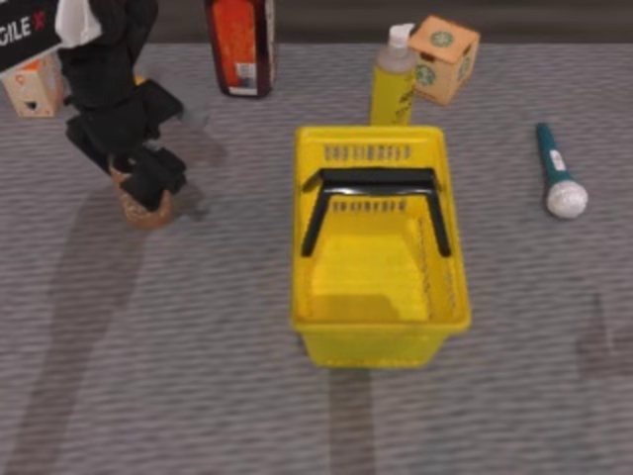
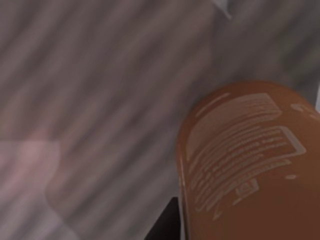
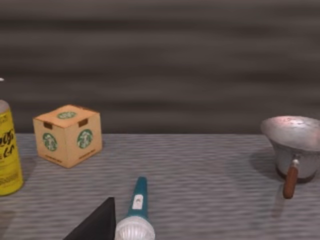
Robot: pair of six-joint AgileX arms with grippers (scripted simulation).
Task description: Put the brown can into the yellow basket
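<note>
The brown can (image 1: 145, 211) stands on the table at the left, mostly covered from above by my left gripper (image 1: 148, 183). In the left wrist view the brown can (image 2: 250, 165) fills one side of the picture, its pale lettering showing, and one dark finger (image 2: 165, 222) presses against its side; the gripper is shut on it. The yellow basket (image 1: 381, 346) sits in the middle of the table, well to the right of the can, with its black handles folded across the far half. My right arm is out of the top view; one finger (image 3: 97, 222) shows, set wide, holding nothing.
Along the back stand a dark bottle with a red-orange label (image 1: 240, 45), a yellow bottle with a white cap (image 1: 394, 84) and a small cardboard box (image 1: 444, 57). A teal microphone (image 1: 559, 173) lies at the right. A carton (image 1: 35, 87) sits far left. A metal pan (image 3: 292, 145) shows in the right wrist view.
</note>
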